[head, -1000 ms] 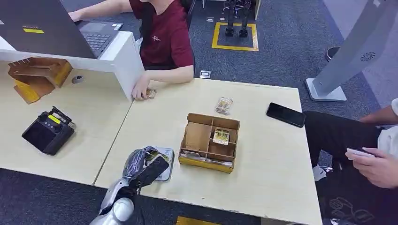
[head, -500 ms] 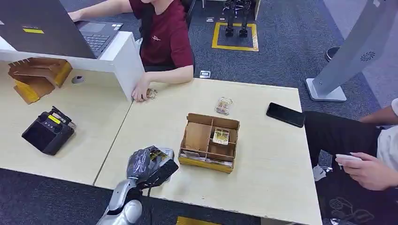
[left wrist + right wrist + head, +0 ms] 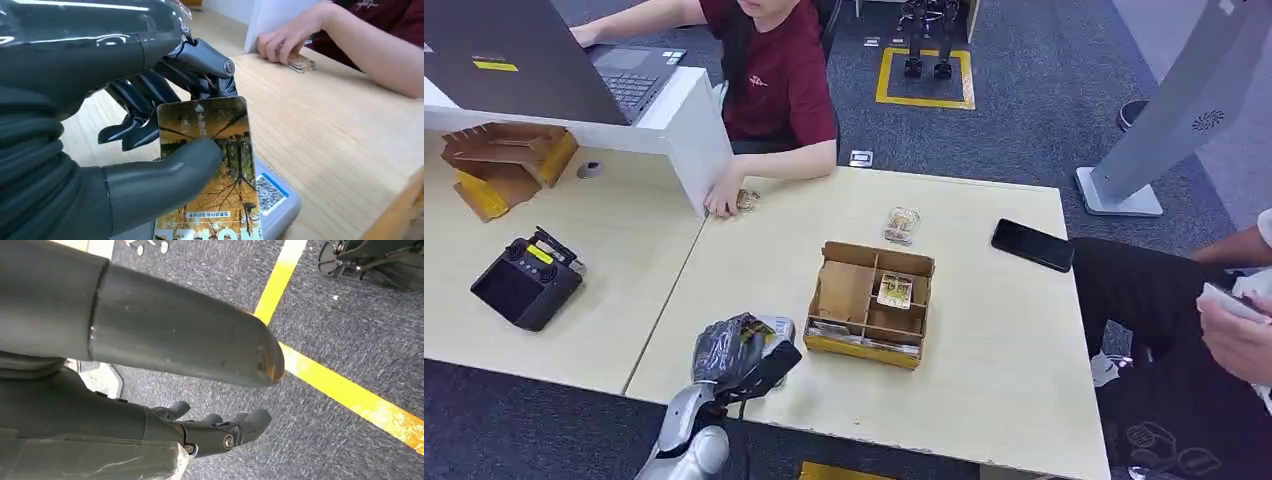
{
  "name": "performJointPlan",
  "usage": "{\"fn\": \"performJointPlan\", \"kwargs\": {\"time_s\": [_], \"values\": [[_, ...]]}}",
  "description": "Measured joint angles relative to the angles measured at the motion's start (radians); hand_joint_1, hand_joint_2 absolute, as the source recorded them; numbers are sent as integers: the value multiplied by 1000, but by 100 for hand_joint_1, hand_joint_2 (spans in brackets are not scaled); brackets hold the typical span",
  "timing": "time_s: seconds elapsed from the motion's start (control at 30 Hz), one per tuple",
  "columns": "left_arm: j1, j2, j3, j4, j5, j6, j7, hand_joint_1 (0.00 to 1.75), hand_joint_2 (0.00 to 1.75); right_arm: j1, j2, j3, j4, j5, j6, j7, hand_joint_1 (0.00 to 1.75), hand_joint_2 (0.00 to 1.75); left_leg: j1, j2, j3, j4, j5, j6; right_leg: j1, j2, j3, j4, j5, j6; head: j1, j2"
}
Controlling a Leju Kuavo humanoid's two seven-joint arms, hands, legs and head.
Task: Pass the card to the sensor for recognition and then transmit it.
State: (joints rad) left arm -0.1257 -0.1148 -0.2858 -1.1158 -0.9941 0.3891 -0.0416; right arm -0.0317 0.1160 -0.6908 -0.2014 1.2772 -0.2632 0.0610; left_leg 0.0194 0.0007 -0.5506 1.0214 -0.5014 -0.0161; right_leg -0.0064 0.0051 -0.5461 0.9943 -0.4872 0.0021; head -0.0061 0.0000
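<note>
left hand [image 3: 150, 165]: thumb and fingers clamp card [image 3: 210, 170] | card directly over sensor [image 3: 275, 200], long axis along it | right hand [image 3: 220, 432]: hanging, fingers apart, empty

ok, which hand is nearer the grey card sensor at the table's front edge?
Left. The left hand holds the yellow tree-print card right over the grey card sensor. The right hand hangs over the carpet beside the yellow floor line.
</note>
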Motion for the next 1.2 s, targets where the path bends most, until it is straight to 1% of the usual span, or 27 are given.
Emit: {"fn": "performJointPlan", "kwargs": {"time_s": [0.03,0.1,0.13,0.17,0.23,0.3,0.37,0.43,0.5,0.57,0.63,0.67,0.73,0.83,0.9,0.97,1.03,1.2], "values": [[3,-2,5,-6,54,2,-53,175,175,0,0,-1,0,4,0,-1,0,0,0,0,0,0,0,0,0,0,0,0,0,0,0,0],[15,-8,14,-45,215,4,-167,175,175,0,0,-4,0,11,0,-1,0,0,0,0,0,0,0,0,0,0,0,0,0,0,0,0],[17,-11,17,-68,283,7,-205,175,175,0,0,-6,0,17,0,0,0,0,0,0,0,0,0,0,0,0,0,0,0,0,0,0],[15,-11,22,-89,347,9,-230,175,175,0,0,-7,0,21,0,2,0,0,0,0,0,0,0,0,0,0,0,0,0,0,0,0],[1,-5,34,-154,458,9,-236,175,175,-1,0,-10,0,31,0,5,0,0,0,0,-1,0,1,1,0,0,-1,0,0,0,0,0],[-46,9,47,-207,506,27,-237,175,175,-2,0,-13,0,44,1,9,0,0,0,-1,-2,0,2,2,0,-2,-1,0,1,0,0,0],[-110,30,71,-233,560,31,-238,175,175,-4,0,-13,0,54,2,9,0,0,0,-2,-2,0,3,1,0,-3,-1,0,2,-1,0,0],[-172,52,100,-248,600,41,-258,175,175,-7,0,-13,0,65,6,9,0,0,1,-2,-1,0,4,1,1,-3,-1,1,3,-2,0,0],[-223,74,125,-250,595,71,-275,175,175,-8,0,-13,0,77,14,8,0,0,1,-2,-1,0,5,1,1,-3,-1,1,3,-2,0,0],[-269,91,148,-245,560,122,-285,175,175,-12,0,-12,0,101,26,10,0,0,1,-2,-2,0,5,1,1,-3,-1,1,3,-1,0,0],[-330,103,180,-207,507,186,-294,175,175,-16,0,-10,0,118,36,11,0,0,0,-2,-2,0,5,1,1,-3,-1,1,3,-1,0,0],[-358,108,192,-177,476,228,-302,175,175,-19,0,-7,0,125,38,11,0,0,0,-2,-2,0,5,1,0,-3,-1,1,3,-1,0,0],[-406,118,216,-117,428,285,-315,175,175,-22,0,4,0,139,40,9,0,0,0,-2,-2,0,5,1,0,-2,-1,1,4,-1,0,0],[-464,121,264,-12,358,293,-356,175,175,-27,0,11,0,151,40,1,0,0,0,-2,-2,0,6,2,0,-2,-1,1,4,0,0,0],[-481,117,299,37,322,293,-384,175,175,-31,0,13,0,153,39,0,0,0,0,-1,-2,0,6,2,0,-1,-2,1,4,0,0,0],[-494,106,328,72,313,293,-411,175,175,-31,0,14,0,154,37,0,0,0,0,-1,-2,0,6,2,0,-1,-2,1,4,0,0,0],[-501,94,358,100,280,294,-412,175,175,-32,0,14,0,157,37,4,0,0,0,-2,-2,0,6,2,0,-1,-2,1,4,0,0,0],[-504,71,396,134,227,294,-424,175,175,-32,0,18,0,160,39,11,0,0,0,-2,-3,0,6,2,0,-1,-3,1,4,0,0,0]]}}
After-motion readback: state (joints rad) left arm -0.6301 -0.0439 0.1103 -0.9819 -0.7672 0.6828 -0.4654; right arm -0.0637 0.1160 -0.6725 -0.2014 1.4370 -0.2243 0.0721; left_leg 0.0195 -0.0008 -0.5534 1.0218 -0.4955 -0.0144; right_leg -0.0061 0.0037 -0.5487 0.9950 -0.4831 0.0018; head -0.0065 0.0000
